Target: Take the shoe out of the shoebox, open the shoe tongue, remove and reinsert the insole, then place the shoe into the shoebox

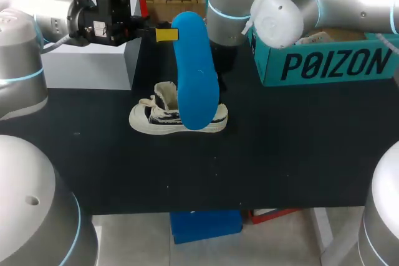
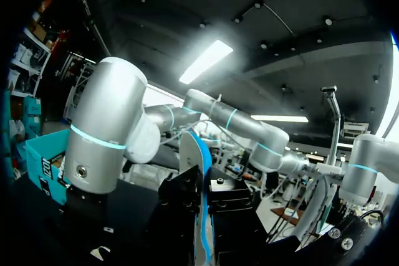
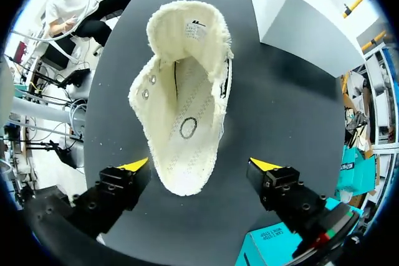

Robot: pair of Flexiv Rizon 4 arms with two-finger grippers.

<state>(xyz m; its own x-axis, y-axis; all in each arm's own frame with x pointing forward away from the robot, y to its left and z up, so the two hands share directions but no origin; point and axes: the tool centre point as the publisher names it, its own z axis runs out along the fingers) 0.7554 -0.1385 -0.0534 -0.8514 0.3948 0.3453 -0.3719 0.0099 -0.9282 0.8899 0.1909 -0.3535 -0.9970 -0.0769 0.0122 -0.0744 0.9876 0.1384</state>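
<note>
Cream canvas shoe (image 3: 184,123) sits on the black table (image 1: 280,154), tongue pulled wide and its inside bare. Just above it, the right gripper (image 3: 199,165) hovers with fingers spread, touching nothing. The left gripper (image 1: 163,34) pinches the blue foam insole (image 1: 194,73) by its top end, dangling it over the shoe, likely for reinsertion. The teal cardboard shoebox (image 1: 330,60) waits far right.

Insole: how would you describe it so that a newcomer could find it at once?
On the black table, a cream shoe lies near the middle. Held by one end in the left claw, overlapping the shoe in the head view, is the insole: a long, flat, bright blue oval, unlike the teal shoebox.
</note>
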